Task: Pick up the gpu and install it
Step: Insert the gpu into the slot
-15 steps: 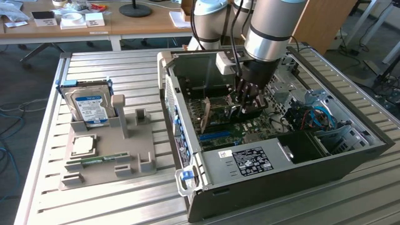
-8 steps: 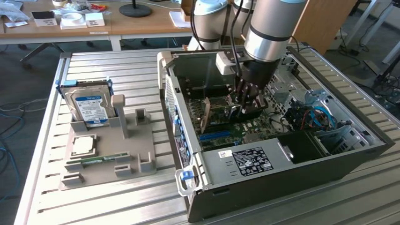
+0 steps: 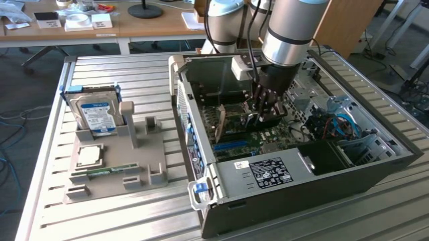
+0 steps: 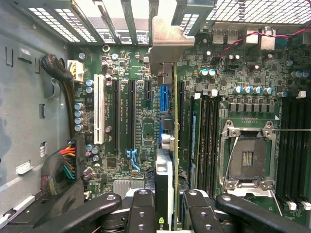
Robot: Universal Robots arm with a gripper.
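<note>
The gpu (image 4: 165, 172) is seen edge-on as a slim strip, its metal bracket (image 4: 167, 41) reaching the case's rear slot openings. My gripper (image 4: 167, 206) is shut on it, with a black finger (image 4: 141, 208) on each side. The card stands upright over the motherboard (image 4: 126, 121), right at the blue slot (image 4: 164, 99); I cannot tell whether it is seated. In the exterior view, my gripper (image 3: 262, 113) reaches down into the open computer case (image 3: 288, 175) with the gpu (image 3: 228, 123) upright beneath it.
Beside the case, towards the exterior view's left, a grey fixture (image 3: 144, 173) holds a hard drive (image 3: 97, 113), a processor (image 3: 89, 154) and a green memory stick (image 3: 107, 170). Cable bundles (image 4: 63, 165) and the empty processor socket (image 4: 248, 158) flank the card inside the case.
</note>
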